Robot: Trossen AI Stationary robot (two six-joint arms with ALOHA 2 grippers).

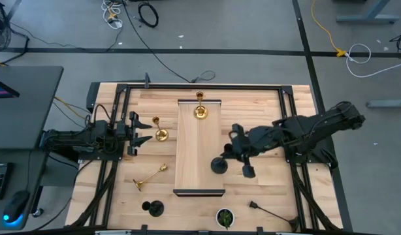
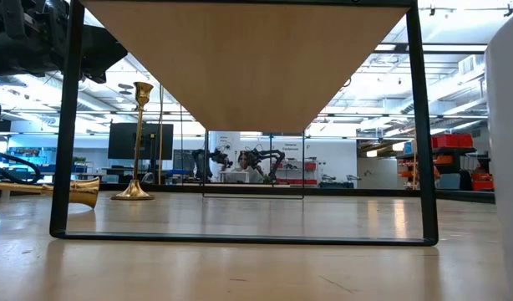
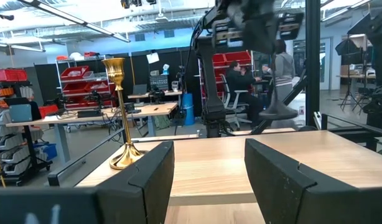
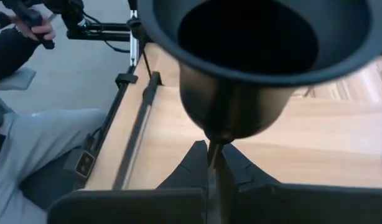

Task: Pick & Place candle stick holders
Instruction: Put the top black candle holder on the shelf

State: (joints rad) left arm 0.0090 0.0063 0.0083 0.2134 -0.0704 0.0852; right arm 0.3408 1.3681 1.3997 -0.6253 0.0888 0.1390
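My right gripper [image 1: 234, 155] is shut on a matte black candle stick holder [image 1: 219, 164] at the right edge of the raised wooden tray [image 1: 187, 156]. One gold holder [image 1: 200, 111] stands on the tray's far end. A second gold holder [image 1: 160, 134] stands on its base left of the tray, just ahead of my open, empty left gripper [image 1: 140, 132]; the one on the tray shows in the left wrist view [image 3: 119, 112]. A third gold holder [image 1: 150, 176] lies on its side. One black holder [image 1: 155, 209] is near the front edge, and another [image 1: 269, 210] lies at the front right. My right gripper pinches the black holder's thin stem [image 4: 213, 152] between its two fingers. The fingers slant down toward the table's left and cross the upright stem. The holder's wide round end [image 4: 259, 56] hangs below the fingertips. The holder is lifted clear of the table.
The tray stands on a black metal frame [image 2: 240, 238] above the tabletop. A dark pot with a green plant [image 1: 224, 217] sits at the front edge. Black rails run along the table's left and right sides. People sit in the room beyond the table.
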